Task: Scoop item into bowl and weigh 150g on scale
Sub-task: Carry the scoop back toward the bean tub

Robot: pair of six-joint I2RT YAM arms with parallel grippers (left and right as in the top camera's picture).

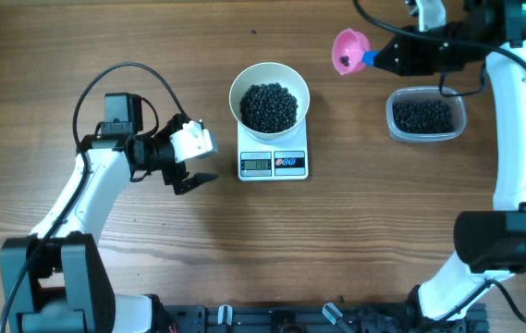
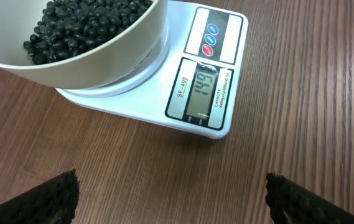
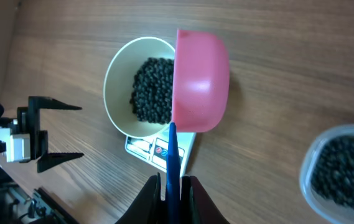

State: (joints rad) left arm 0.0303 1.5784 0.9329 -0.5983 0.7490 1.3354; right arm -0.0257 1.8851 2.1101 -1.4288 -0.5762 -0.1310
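Your right gripper [image 1: 385, 57] is pinched narrow on the blue handle [image 1: 370, 58] of the pink scoop [image 1: 348, 46], which hangs over bare table [image 1: 105, 37] with only a few beans in its cup. The relation to watch is sideways. The white bowl [image 1: 236, 92], heaped with black beans [image 1: 269, 106], sits on the scale [image 1: 274, 164] to the scoop's left and a little nearer the robot's base. The clear tub [image 1: 426, 139] of beans lies to its right. The handle runs right to left with the cup leading, so a reach along that axis should carry the cup toward the bowl. Your left gripper [image 2: 173, 196] stands wide and empty just left of the scale, nearer to it but holding no tool.
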